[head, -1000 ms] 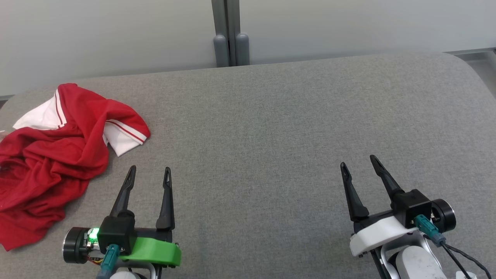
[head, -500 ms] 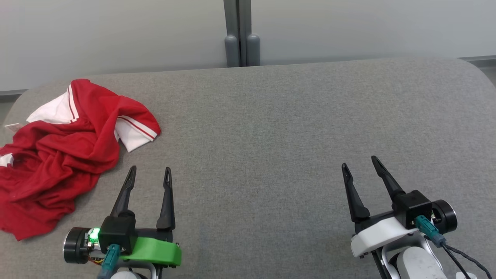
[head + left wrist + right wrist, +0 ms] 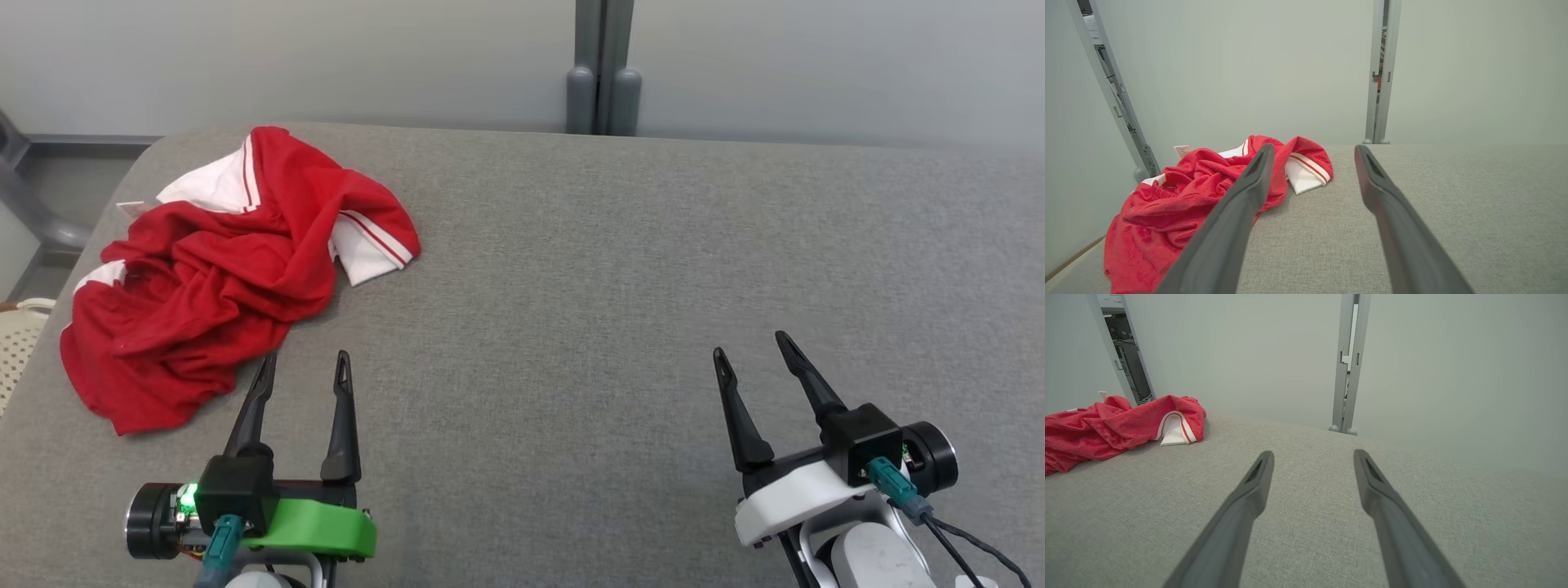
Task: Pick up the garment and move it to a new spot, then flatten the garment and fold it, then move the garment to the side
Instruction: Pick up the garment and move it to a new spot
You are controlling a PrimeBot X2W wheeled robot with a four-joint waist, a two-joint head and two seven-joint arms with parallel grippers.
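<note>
The garment (image 3: pixel 220 269) is a red shirt with white, red-striped sleeve cuffs, lying crumpled at the far left of the grey table (image 3: pixel 612 269). In the left wrist view the garment (image 3: pixel 1180 200) spreads ahead and to the left of the fingers. It lies at the left edge of the right wrist view, garment (image 3: pixel 1106 424). My left gripper (image 3: pixel 306 359) stands open just short of the garment's near edge, nothing between its fingers. My right gripper (image 3: pixel 749 343) hangs open over bare table at the lower right, far from the cloth.
A grey post (image 3: pixel 602 73) stands against the pale wall behind the table's far edge. At the far left, past the table's rounded corner, a pale perforated object (image 3: pixel 18 343) and a grey frame bar (image 3: pixel 33 212) show. A small paper tag (image 3: pixel 1182 150) sticks out behind the garment.
The head camera has turned left, so the garment and post shifted right in the picture. Both grippers shifted and turned a little but stayed open; the garment lies as before.
</note>
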